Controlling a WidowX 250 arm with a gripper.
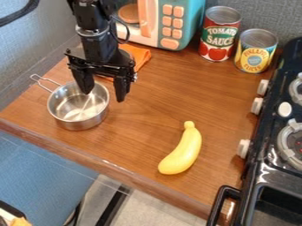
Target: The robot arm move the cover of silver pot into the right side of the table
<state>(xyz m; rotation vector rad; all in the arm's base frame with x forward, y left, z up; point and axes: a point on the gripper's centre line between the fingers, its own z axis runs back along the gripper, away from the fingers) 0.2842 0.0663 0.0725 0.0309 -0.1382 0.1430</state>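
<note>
A smooth, curved banana [183, 152] lies nearest; beyond, at the view's left, stands the shiny, open-topped silver pot [77, 125], wire-handled. Farther back: soft orange cloth [141, 54], metal cans [213, 48]. The wooden tabletop [138, 148] ends just beside the pot — its grain stretches between pot and banana. My pincer [104, 92] is released, fingers apart — one over the pot's mouth, one outside its rim.

Silver pot [77, 111]: shiny, upright
Pot's top: open
Wire handle [36, 79]: points away from banana [182, 152]
Pot's place: left of banana, farther back
</note>
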